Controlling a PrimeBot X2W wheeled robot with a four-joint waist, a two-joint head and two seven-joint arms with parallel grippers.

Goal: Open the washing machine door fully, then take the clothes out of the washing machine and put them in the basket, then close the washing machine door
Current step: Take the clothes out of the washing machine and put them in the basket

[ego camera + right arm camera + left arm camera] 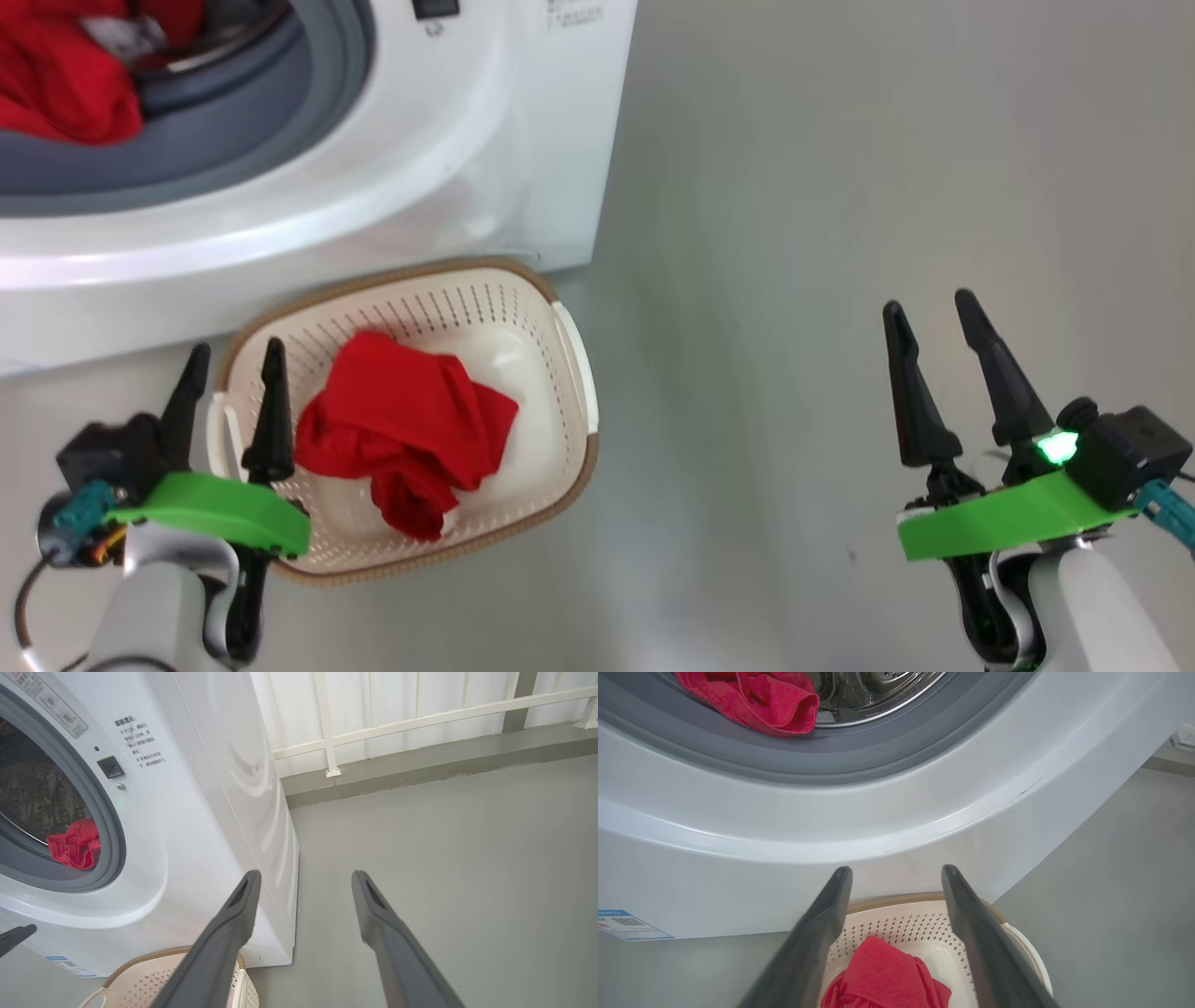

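Left gripper (237, 347), apart and empty, hovers at the left rim of the basket (467, 308); right gripper (926, 302), apart, over grey floor (840, 187). Red clothes (401, 420) lie in basket and washing machine (523, 140); railing (420, 718) far beyond.

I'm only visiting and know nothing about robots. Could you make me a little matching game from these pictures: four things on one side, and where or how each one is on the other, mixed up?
Things
1. left gripper
2. right gripper
3. basket
4. washing machine

Descriptions
A. red cloth lies at its drum mouth
B. open, over bare grey floor
C. stands in front of the washing machine, holding a red garment
D. open, at the basket's rim

Pairs: 1-D, 2-B, 3-C, 4-A
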